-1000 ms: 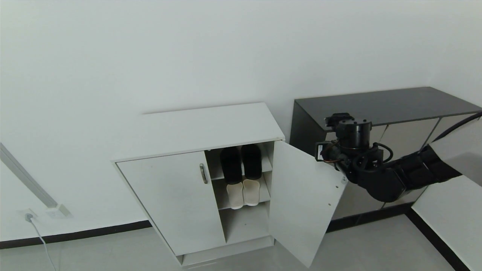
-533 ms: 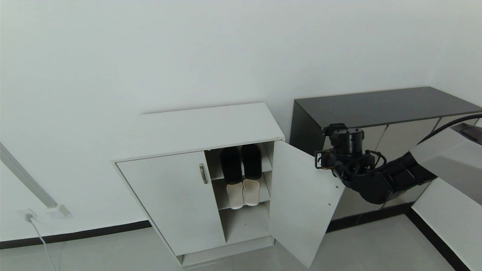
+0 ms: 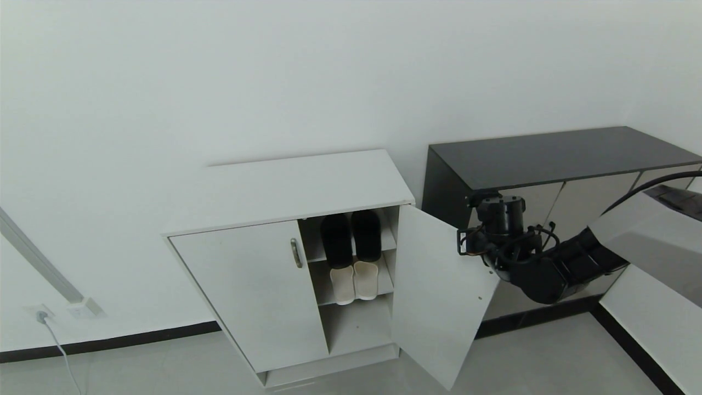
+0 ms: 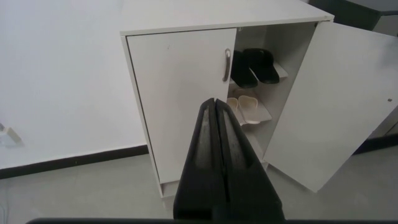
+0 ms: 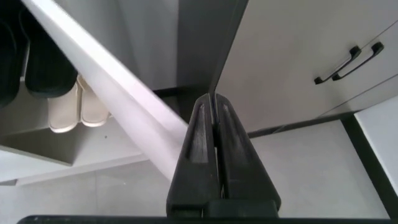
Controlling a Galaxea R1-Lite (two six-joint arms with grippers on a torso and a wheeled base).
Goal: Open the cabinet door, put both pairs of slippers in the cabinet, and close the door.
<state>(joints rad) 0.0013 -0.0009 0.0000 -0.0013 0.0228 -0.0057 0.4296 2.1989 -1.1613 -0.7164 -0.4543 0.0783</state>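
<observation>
Slippers are both stowed in the cabinet (image 3: 296,186): the black pair (image 3: 351,236) on the upper shelf, the white pair (image 3: 354,280) on the shelf below. The right door (image 3: 439,296) stands wide open. The right gripper (image 5: 214,102), fingers pressed together and empty, sits by the door's outer edge, on its right. A glancing push could slide off that edge, or slam the door so it rebounds. The left gripper (image 4: 214,102), likewise closed on nothing, hangs on the near side of the cabinet.

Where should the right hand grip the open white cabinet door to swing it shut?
The free vertical edge of the open white cabinet door, farthest from the cabinet, likely gives most leverage. Come from the robot's right, behind the door, where the shut right hand sits.
</observation>
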